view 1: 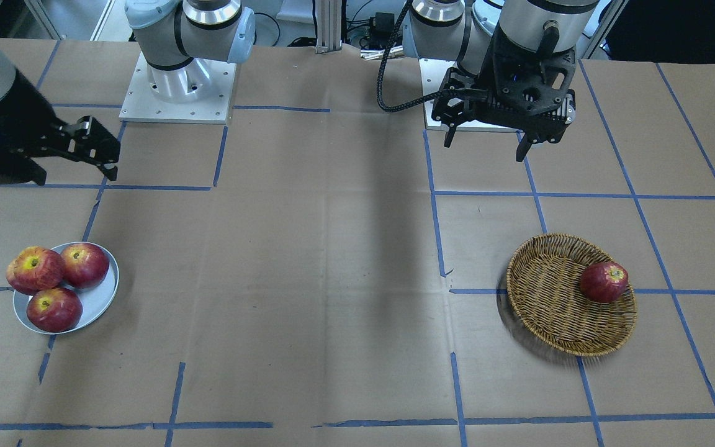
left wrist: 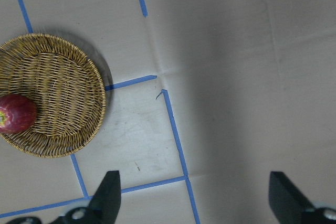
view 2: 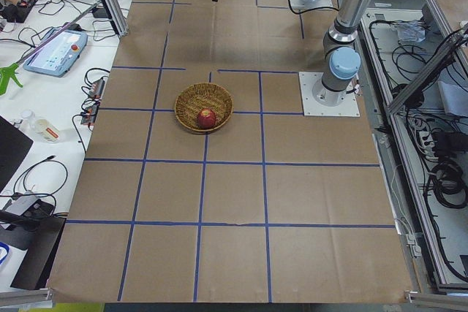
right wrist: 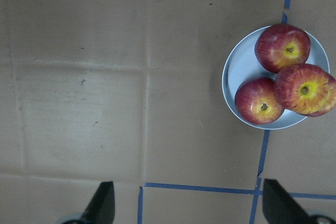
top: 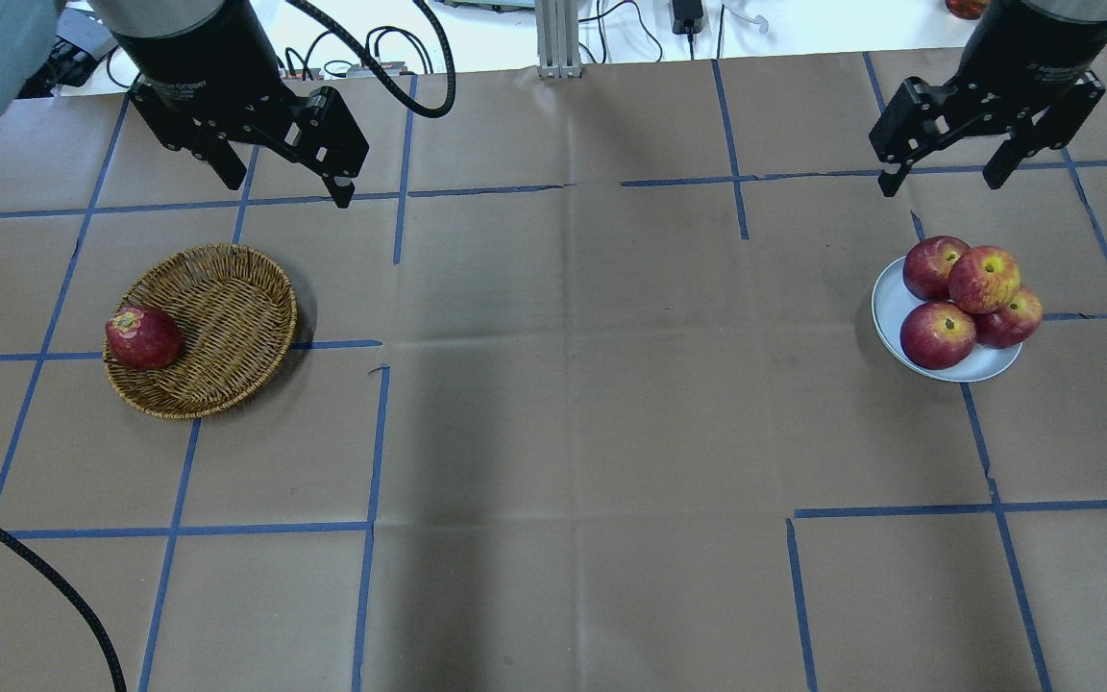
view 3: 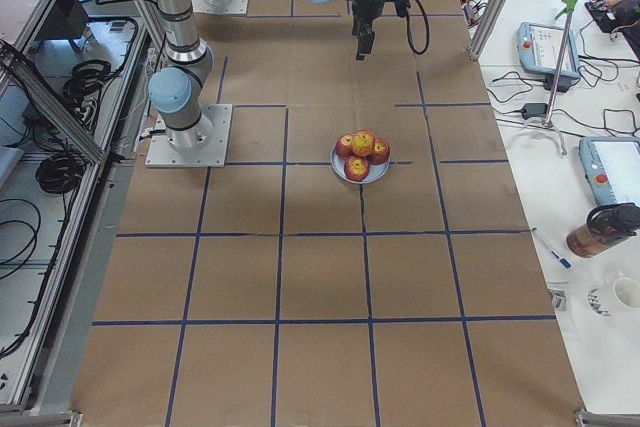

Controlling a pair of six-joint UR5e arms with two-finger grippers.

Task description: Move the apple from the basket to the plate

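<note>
Table (top: 553, 432), brown paper with a blue tape grid. Left gripper (top: 286, 187) hangs raised at the far end of the table from the plate (top: 890, 303), jaws spread wide, holding nothing. Right gripper (top: 942, 183) hangs raised near the plate, also spread and empty. In its wrist view the plate sits in the upper right corner, not between the fingers. Basket (top: 227, 252) is well apart from the plate and holds one dark red apple (top: 142, 338) against the rim on the side away from the plate. Streaked apple (top: 983, 279) is on the plate, perched on three darker apples (top: 938, 334). Judgement: the transfer does not look done. Right arm is far nearer the streaked apple, which is round, so no grasp axis. The stack could roll.
</note>
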